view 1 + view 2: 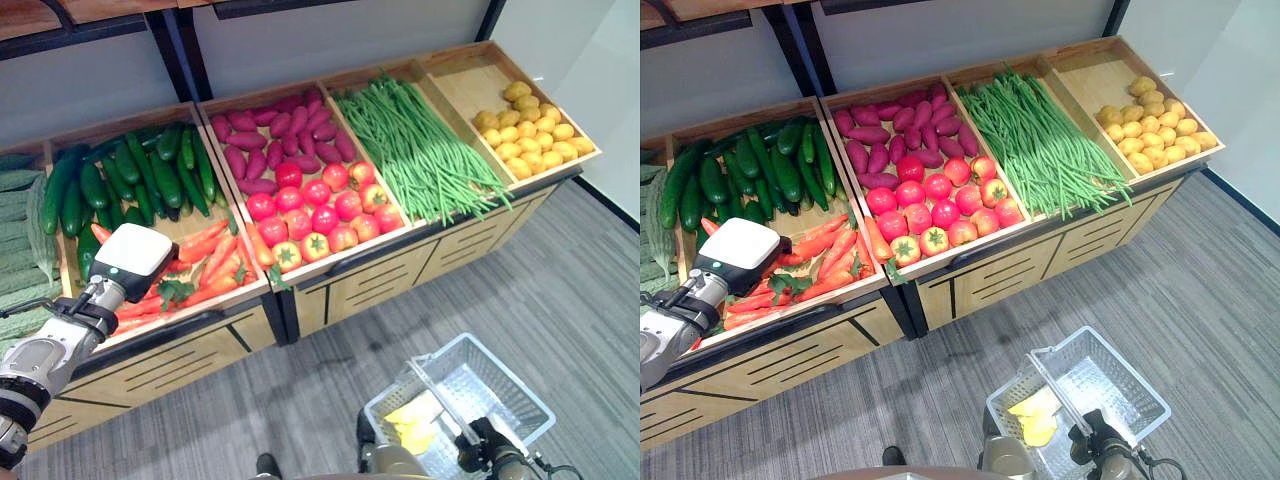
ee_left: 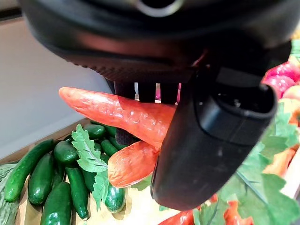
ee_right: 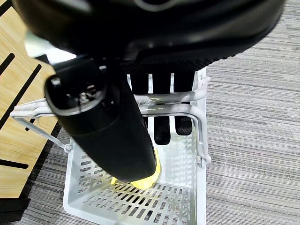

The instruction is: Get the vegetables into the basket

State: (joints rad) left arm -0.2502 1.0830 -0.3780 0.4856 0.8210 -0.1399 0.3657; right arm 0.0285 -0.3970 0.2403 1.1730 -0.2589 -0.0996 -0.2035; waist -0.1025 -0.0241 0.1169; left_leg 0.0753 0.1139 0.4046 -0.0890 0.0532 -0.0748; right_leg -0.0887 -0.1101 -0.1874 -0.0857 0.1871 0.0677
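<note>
Left hand [image 2: 206, 140] reaches into the carrot bin [image 1: 215, 285], fingers curled around a carrot [image 2: 122, 112]. Right hand [image 3: 108, 126] grips the white basket's handle [image 3: 154, 111]; the basket [image 1: 500, 385] holds a yellow vegetable [image 1: 412, 420].

This is a shop, the produce section of a grocery store. A sloped wooden display stand [image 1: 330, 285] is split into open bins, each stocked with one or two kinds: cucumbers [image 1: 130, 175], carrots [image 1: 205, 265], purple sweet potatoes [image 1: 275, 135], tomatoes [image 1: 315, 210], green beans [image 1: 415, 145] and potatoes [image 1: 530, 130]. A white plastic shopping basket [image 1: 500, 385] sits over grey carpet floor [image 1: 540, 290].
</note>
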